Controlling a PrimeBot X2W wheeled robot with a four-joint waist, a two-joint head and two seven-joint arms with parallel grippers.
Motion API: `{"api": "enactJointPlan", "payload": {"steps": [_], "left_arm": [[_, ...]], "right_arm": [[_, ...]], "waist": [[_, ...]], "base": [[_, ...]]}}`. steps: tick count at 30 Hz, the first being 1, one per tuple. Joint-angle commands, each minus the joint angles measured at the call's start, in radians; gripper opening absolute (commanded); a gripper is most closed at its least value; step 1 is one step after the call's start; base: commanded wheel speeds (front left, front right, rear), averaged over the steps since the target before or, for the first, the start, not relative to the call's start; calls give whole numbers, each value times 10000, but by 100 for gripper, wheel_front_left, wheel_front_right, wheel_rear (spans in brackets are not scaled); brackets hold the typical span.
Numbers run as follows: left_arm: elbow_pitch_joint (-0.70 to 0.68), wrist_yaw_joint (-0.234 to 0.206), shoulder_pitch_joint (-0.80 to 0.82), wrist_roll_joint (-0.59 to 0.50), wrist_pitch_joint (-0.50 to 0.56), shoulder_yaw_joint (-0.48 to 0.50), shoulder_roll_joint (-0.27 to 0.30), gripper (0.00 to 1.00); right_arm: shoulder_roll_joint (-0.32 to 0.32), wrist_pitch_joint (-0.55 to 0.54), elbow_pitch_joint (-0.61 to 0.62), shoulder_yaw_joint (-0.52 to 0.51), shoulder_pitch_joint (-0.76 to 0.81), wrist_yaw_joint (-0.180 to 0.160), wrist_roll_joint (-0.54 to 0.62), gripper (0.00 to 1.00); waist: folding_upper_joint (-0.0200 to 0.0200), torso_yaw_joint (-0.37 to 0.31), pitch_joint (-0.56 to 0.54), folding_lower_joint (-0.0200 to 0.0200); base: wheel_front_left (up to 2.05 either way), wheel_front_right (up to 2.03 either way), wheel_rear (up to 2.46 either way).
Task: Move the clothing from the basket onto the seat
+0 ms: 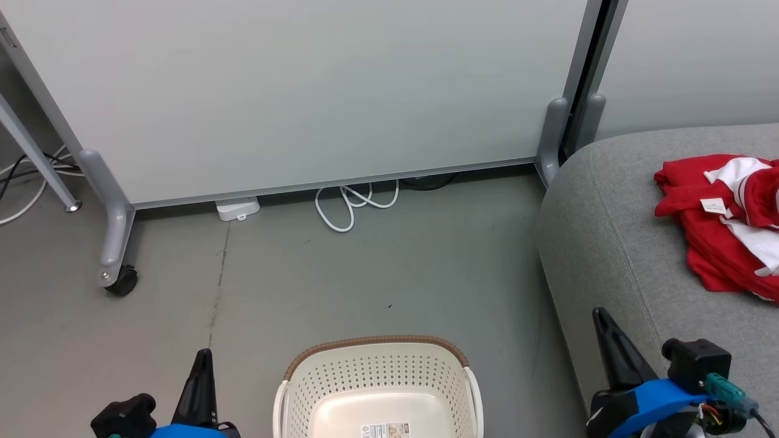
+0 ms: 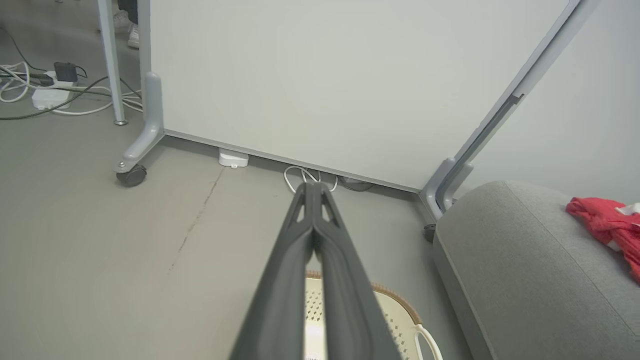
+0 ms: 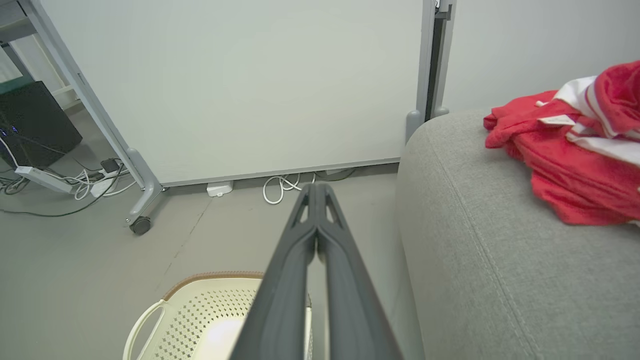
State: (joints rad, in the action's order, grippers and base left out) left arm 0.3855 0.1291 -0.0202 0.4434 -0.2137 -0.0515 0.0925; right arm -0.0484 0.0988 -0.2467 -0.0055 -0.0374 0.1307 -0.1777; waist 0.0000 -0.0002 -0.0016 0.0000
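Observation:
The red and white clothing (image 1: 724,225) lies crumpled on the grey seat (image 1: 614,243) at the right; it also shows as clothing (image 3: 570,150) and clothing (image 2: 607,227) in the wrist views. The cream basket (image 1: 380,389) stands on the floor at the bottom centre, with only a label on its bare bottom. My left gripper (image 1: 202,359) hangs left of the basket, shut on nothing, its fingers (image 2: 314,192) pressed together. My right gripper (image 1: 601,319) is over the seat's left edge, also shut and empty, fingers (image 3: 316,192) closed.
A white partition panel (image 1: 304,91) on wheeled grey legs (image 1: 112,243) stands across the back. White cables (image 1: 353,204) and a small white box (image 1: 238,208) lie under it. More cables and a power strip (image 2: 47,95) lie at the far left.

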Motion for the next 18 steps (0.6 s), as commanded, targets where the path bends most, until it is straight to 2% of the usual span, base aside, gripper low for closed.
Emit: {"api": "enactJointPlan", "payload": {"steps": [1, 18], "left_arm": [[-235, 2, 300, 466, 103, 107, 36, 0], [-523, 6, 551, 3041, 823, 461, -68, 0]], "right_arm": [[-15, -50, 153, -64, -206, 0, -586, 0], [-18, -503, 169, -276, -326, 0, -3746, 0]], "waist": [[0, 0, 1, 0], [0, 1, 8, 0]], "base": [[0, 0, 0], [0, 0, 0]]}}
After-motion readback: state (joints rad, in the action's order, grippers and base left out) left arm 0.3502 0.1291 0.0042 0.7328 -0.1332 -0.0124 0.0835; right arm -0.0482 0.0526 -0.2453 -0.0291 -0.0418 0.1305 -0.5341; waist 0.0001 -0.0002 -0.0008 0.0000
